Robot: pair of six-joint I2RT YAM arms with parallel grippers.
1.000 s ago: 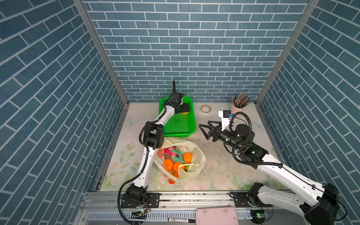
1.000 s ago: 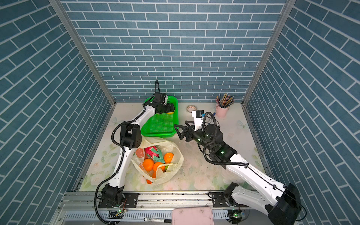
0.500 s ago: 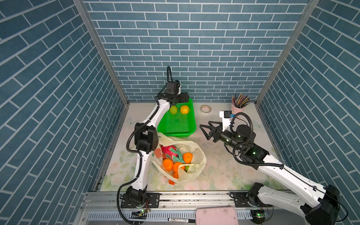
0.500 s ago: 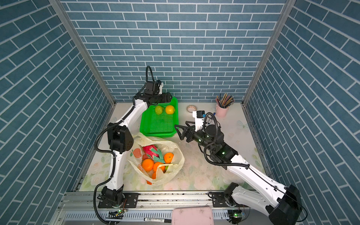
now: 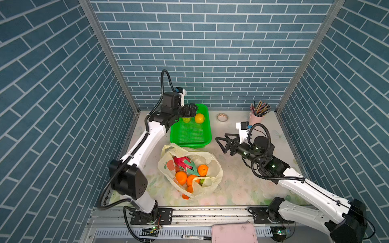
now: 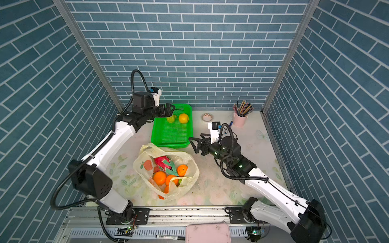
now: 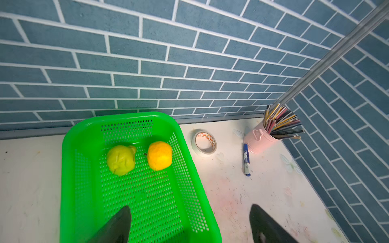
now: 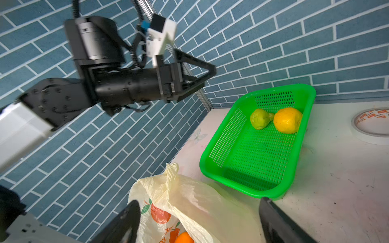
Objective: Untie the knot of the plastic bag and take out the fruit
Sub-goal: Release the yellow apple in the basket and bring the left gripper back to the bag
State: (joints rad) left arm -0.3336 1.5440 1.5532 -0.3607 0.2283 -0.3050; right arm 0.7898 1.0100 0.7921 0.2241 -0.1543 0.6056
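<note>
As the left gripper [image 5: 192, 109] has risen off the green basket [image 5: 209, 126] at upper centre, wide open and empty like the right gripper [image 5: 220, 145], two fruits [image 5: 199, 118] lie inside, the rest in the plastic bag [image 5: 212, 160] below.

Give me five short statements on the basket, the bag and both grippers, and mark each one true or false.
1. The green basket holds two pieces: a green fruit and a yellow fruit. True.
2. The plastic bag is knotted shut. False: its mouth lies open, with oranges and a dragon fruit showing inside.
3. The left gripper holds nothing, its jaws apart. True.
4. The right gripper is shut on the bag. False: it is open and clear of the bag.
5. A tape roll lies between the basket and the pink pencil cup. True.
</note>
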